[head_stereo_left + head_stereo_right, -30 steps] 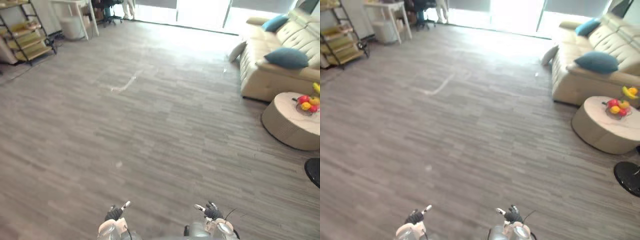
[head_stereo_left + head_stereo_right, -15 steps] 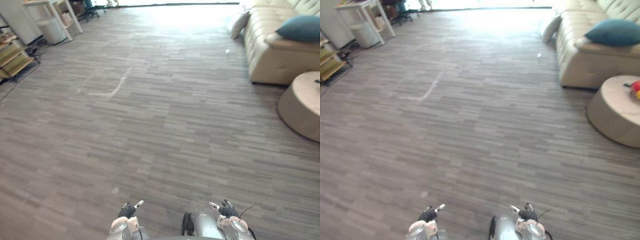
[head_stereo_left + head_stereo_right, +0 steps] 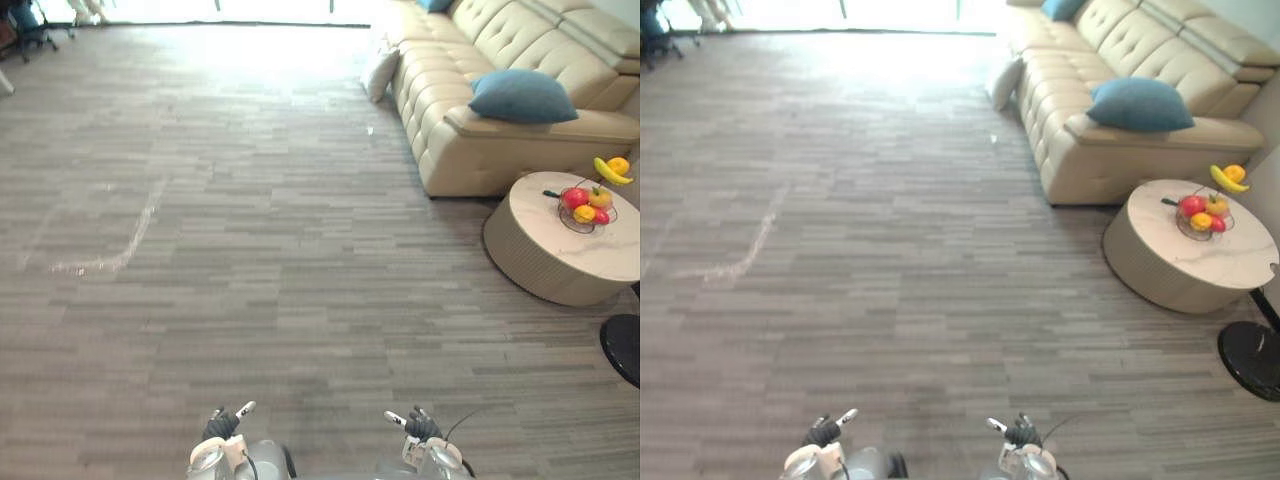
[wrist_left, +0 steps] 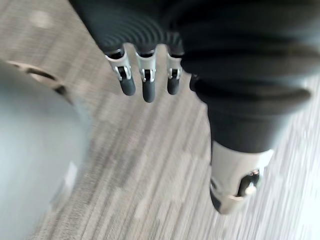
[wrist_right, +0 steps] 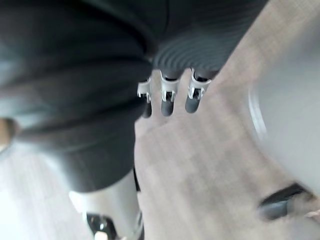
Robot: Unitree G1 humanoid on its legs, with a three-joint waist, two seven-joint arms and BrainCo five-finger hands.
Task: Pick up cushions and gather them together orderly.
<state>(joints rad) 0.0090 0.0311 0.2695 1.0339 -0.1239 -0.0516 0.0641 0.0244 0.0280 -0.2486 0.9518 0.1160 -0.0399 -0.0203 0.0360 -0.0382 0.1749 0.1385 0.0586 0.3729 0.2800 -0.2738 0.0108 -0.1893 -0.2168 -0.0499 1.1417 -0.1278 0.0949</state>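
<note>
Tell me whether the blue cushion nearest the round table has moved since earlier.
No. The blue cushion still lies on the near end of the sofa; only the camera turned.

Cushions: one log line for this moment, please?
left hand open; right hand open; near blue cushion on sofa; pale cushion on floor against sofa

The view swings toward the sofa (image 3: 470, 130) (nothing itself moves): more of it now shows, with the blue cushion (image 3: 522, 97) on its near end, the pale cushion (image 3: 381, 72) against its side, and the round table (image 3: 555, 255) beside it, whole.
</note>
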